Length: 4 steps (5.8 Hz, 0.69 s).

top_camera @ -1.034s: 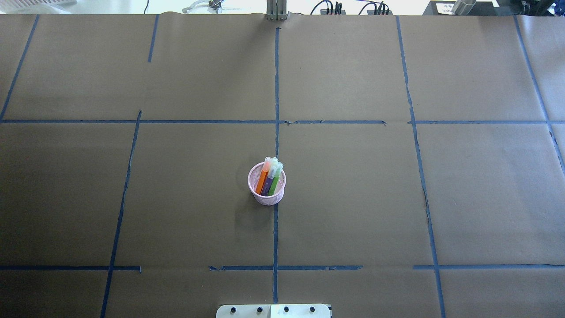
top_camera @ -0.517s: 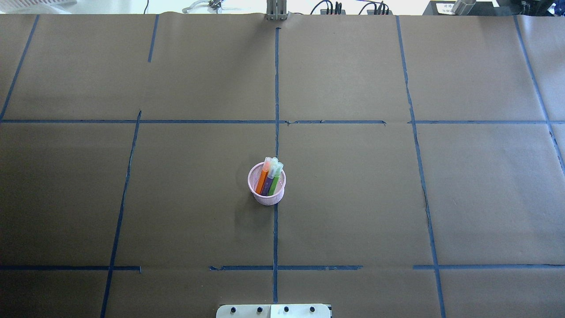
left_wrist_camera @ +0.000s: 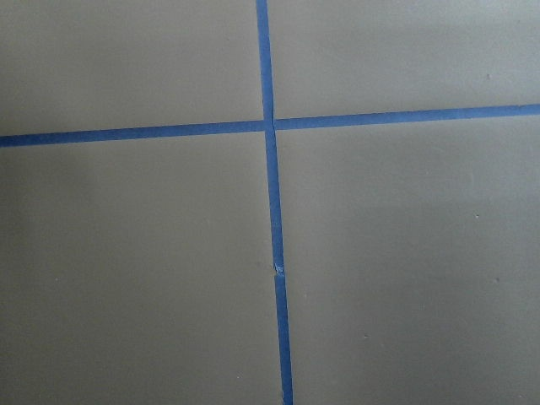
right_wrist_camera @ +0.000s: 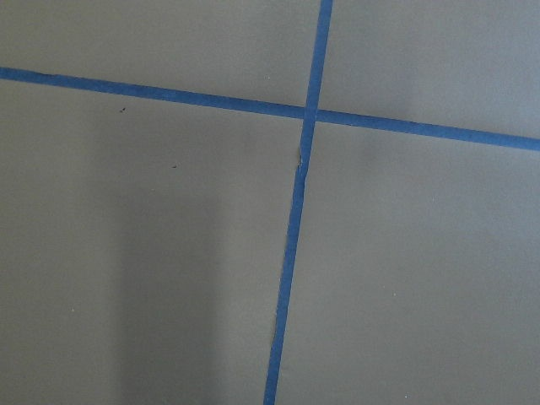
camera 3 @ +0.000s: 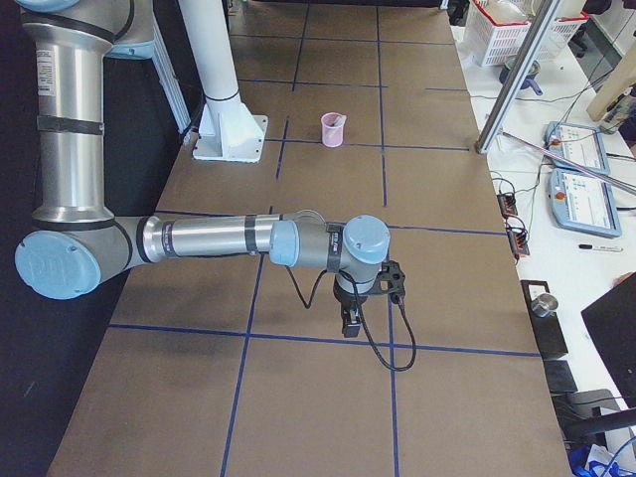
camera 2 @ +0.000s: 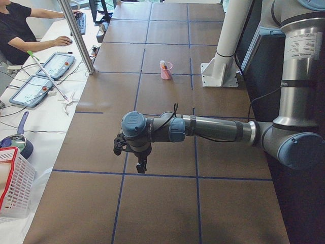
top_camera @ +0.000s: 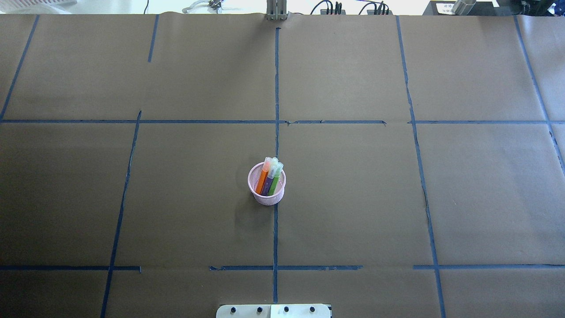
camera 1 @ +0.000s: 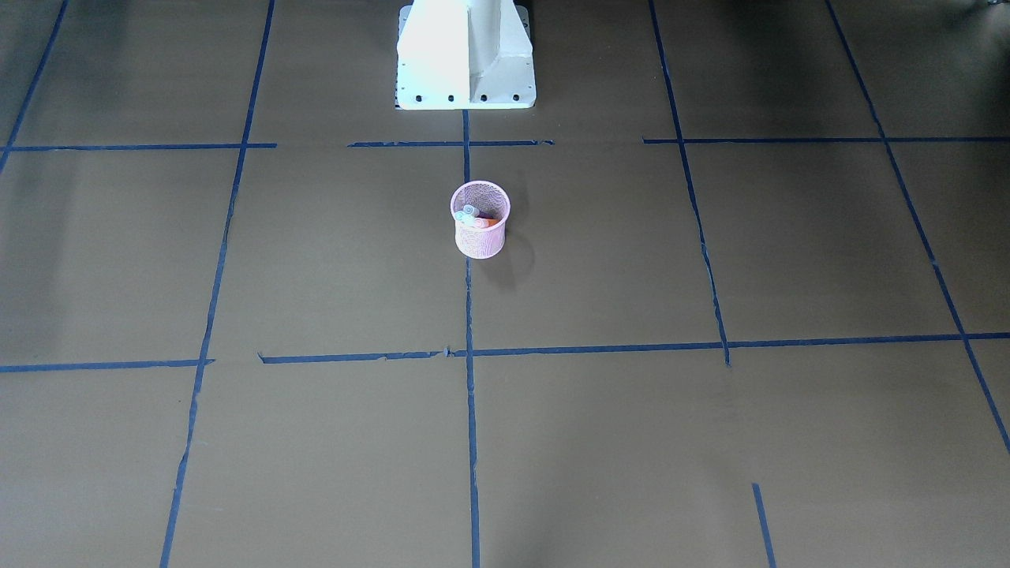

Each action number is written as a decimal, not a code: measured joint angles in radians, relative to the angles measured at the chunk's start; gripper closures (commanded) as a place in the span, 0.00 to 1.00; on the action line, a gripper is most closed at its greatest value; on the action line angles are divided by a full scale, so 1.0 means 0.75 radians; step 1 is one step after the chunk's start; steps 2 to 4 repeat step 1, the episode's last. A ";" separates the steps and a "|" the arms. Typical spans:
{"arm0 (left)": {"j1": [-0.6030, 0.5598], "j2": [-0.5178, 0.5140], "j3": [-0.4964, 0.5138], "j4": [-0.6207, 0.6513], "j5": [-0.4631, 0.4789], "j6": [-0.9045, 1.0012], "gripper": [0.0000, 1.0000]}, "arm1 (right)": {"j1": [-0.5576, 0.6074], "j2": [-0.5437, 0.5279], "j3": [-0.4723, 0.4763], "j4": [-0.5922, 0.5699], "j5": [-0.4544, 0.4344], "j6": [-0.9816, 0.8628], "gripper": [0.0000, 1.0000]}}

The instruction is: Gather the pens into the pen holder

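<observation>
The pink mesh pen holder (top_camera: 266,197) stands upright at the table's middle, on the centre tape line. The orange pen (top_camera: 262,179), the purple pen (top_camera: 266,185) and the green pen (top_camera: 275,183) all stand inside it, pale ends up and leaning on the far rim. The holder also shows in the front view (camera 1: 480,241) and both side views (camera 2: 166,71) (camera 3: 333,132). My left gripper (camera 2: 141,165) and my right gripper (camera 3: 350,323) hang over bare table far from the holder, each seen only in a side view. I cannot tell whether they are open or shut.
Brown paper with blue tape lines (top_camera: 276,88) covers the table. The robot's white base (camera 1: 465,55) stands at the table's near edge. An operator (camera 2: 20,30), tablets and a white basket (camera 2: 12,183) sit beyond the table's far edge. Both wrist views show only paper and tape.
</observation>
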 measured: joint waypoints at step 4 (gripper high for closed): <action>0.000 0.002 0.000 0.000 0.002 0.000 0.00 | 0.000 0.000 -0.001 0.000 0.001 0.001 0.00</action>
